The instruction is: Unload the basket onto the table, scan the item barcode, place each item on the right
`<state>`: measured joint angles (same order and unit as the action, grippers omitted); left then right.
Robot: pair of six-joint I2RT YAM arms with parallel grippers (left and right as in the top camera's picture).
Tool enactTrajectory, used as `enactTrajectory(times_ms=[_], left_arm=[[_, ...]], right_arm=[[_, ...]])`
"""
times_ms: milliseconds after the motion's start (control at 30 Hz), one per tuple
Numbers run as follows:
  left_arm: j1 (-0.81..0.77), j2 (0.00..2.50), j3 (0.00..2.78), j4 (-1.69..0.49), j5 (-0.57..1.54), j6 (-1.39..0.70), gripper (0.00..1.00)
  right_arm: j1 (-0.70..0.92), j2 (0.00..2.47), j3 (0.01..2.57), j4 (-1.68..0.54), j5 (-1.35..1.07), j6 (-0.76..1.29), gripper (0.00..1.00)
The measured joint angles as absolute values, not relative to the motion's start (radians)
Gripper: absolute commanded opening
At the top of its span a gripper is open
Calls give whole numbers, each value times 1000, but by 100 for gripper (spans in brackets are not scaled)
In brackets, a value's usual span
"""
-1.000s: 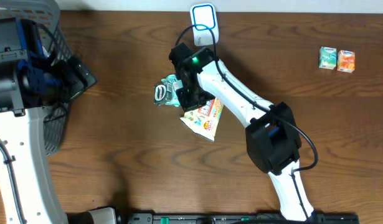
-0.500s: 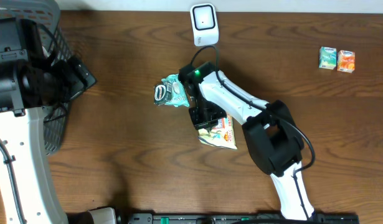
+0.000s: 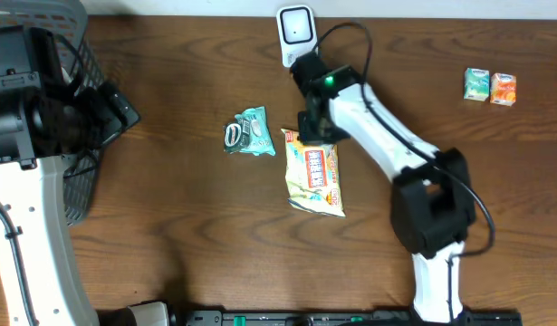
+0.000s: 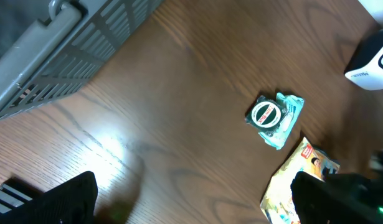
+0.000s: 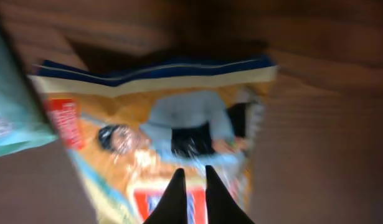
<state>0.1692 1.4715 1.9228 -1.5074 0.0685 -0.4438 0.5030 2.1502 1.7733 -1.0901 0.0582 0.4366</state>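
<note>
Right fingers [image 5: 172, 200] pinched nearly together, nothing between them. Right gripper [image 3: 315, 125] hangs over top edge of bag [image 3: 314, 172]. Bag lies flat on table [image 3: 187, 226], printed face up, not held, just short of scanner [image 3: 296, 27] at far edge. Packet [image 3: 249, 133], green, beside bag on basket side, not touching. Left gripper [image 4: 192, 186] spread wide, empty, near basket [image 3: 83, 54]. Two small cartons [image 3: 491, 87] side by side, opposite end.

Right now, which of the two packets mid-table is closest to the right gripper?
The yellow snack bag: its top edge lies just under the right gripper, while the teal packet sits farther off.
</note>
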Motion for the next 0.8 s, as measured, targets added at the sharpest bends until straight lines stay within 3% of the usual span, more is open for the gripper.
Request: enactTrajectory(times_ms=[300,400,567,800], left_arm=[[169,1472,1923,-1507,68,-444,98],[169,1472,1923,-1507,68,-444,98],[169,1472,1923,-1508,69,-444,98],[169,1472,1923,-1508,68,-444,98]], right_arm=[[488,2257,1807,-1169,40,409,9],[464,2258,1860,-1322,27,399,27],[471,2225,1957,-1534,-49,342,26],[611,2213,1872,-1500,-31,340,27]])
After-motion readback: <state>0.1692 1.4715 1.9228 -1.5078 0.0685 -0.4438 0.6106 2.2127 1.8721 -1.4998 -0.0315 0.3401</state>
